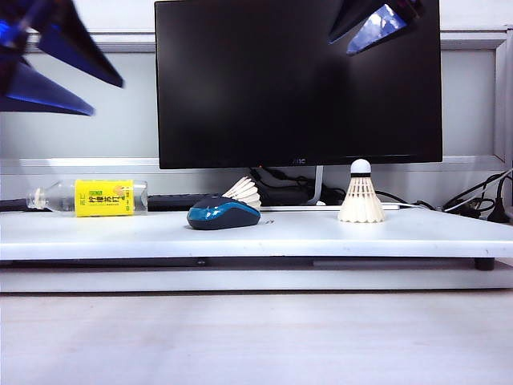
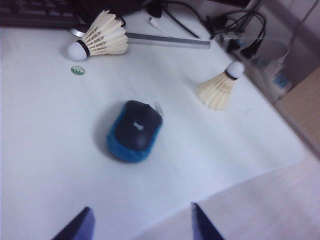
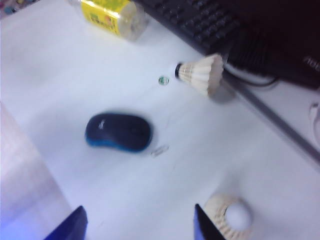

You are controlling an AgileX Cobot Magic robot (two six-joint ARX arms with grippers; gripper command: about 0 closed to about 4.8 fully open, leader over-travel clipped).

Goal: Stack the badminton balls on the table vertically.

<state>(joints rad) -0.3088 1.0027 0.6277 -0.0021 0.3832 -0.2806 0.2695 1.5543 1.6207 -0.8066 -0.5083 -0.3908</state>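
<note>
Two white feather badminton balls are on the white table (image 1: pixel 120 233). One badminton ball (image 1: pixel 361 195) (image 2: pixel 219 89) (image 3: pixel 231 219) stands upright on its skirt, cork tip up, right of the middle. The other badminton ball (image 1: pixel 244 191) (image 2: pixel 102 39) (image 3: pixel 201 73) lies on its side behind the mouse. My left gripper (image 1: pixel 107 98) (image 2: pixel 140 222) hangs high at the upper left, open and holding nothing. High at the upper right is my right gripper (image 1: pixel 339 48) (image 3: pixel 137 222), also open and holding nothing; the upright ball lies just outside one of its fingers in the wrist view.
A blue-black computer mouse (image 1: pixel 223 213) (image 2: pixel 135 131) (image 3: pixel 119 132) sits mid-table. A plastic bottle with a yellow label (image 1: pixel 96 197) (image 3: pixel 110 14) lies at the left. A black monitor (image 1: pixel 296 80), a keyboard (image 3: pixel 200 20) and cables (image 1: pixel 473 200) line the back.
</note>
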